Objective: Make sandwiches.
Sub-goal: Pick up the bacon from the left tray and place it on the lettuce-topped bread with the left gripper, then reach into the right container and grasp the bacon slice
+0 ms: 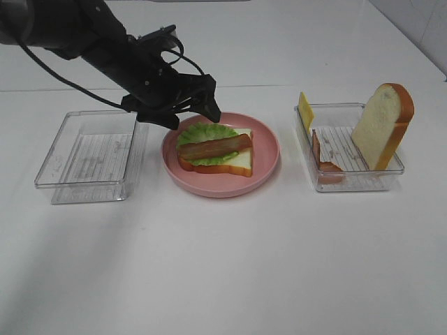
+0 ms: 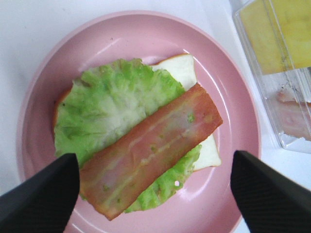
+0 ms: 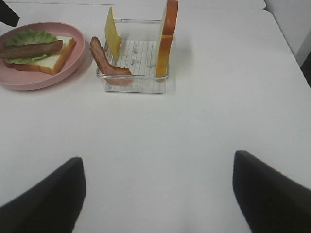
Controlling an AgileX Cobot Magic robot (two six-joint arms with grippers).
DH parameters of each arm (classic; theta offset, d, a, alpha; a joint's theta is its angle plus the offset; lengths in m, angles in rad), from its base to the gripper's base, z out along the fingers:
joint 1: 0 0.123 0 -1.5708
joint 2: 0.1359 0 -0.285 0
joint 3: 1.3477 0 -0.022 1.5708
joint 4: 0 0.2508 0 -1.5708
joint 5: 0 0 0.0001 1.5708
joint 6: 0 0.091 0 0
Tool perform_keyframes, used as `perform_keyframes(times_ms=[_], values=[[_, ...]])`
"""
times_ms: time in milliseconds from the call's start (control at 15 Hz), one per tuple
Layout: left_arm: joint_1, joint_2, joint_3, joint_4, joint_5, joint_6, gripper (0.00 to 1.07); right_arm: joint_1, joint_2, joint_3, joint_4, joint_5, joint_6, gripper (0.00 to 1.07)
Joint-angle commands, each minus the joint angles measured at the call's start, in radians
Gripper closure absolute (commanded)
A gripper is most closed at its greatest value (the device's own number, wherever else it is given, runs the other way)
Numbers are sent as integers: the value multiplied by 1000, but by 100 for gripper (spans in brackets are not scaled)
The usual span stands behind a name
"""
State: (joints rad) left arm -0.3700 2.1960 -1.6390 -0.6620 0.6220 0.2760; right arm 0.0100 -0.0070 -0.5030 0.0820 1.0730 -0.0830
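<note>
The sandwich (image 1: pixel 215 148) is not done yet. It lies in the middle of the pink plate (image 1: pixel 223 187). At the bottom is one slice of white bread (image 1: pixel 239 162) with a brown crust. On the bread lies a curly green lettuce (image 2: pixel 114 104) leaf. On top lies one flat strip of red-brown bacon (image 2: pixel 150 150), set slantwise across the leaf.

The left gripper (image 1: pixel 190 117) hangs over the back-left edge of the plate. Its two black fingers (image 2: pixel 43 199) are wide apart and hold nothing.

The right tray (image 1: pixel 349 184) sits to the right of the plate, near it. A yellow cheese (image 1: pixel 305 110) slice stands on its edge at the back-left corner. A spare bacon (image 1: pixel 323 159) strip leans on the left wall, bent, with its low end at the front. A spare bread (image 1: pixel 380 125) slice stands tilted at the right end.

The left tray (image 1: pixel 84 190) sits to the left of the plate.

The right gripper (image 3: pixel 158 194) is over the bare white table (image 1: pixel 223 279), well apart from the right tray. Its fingers (image 3: pixel 43 199) are wide apart too, with nothing in them.
</note>
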Motion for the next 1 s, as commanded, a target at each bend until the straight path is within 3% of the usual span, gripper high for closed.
perform_keyframes(times_ms=[67, 400, 467, 533, 600, 867, 1000], values=[[1, -66, -11, 96, 39, -38, 24, 1, -12, -1, 2, -12, -8, 29], [1, -218, -11, 370, 261, -219, 24, 1, -12, -1, 2, -12, -8, 29], [1, -289, -11, 466, 361, -293, 24, 1, -12, -1, 2, -12, -8, 29], [1, -316, -11, 498, 394, -319, 24, 1, -12, -1, 2, -12, -8, 29], [1, -415, -11, 603, 499, -400, 24, 1, -12, -1, 2, -12, -8, 29], [1, -601, -9, 682, 664, -416, 24, 1, -12, -1, 2, -12, -8, 29], [1, -705, 17, 699, 665, -409, 24, 1, -12, -1, 2, -12, -8, 29]])
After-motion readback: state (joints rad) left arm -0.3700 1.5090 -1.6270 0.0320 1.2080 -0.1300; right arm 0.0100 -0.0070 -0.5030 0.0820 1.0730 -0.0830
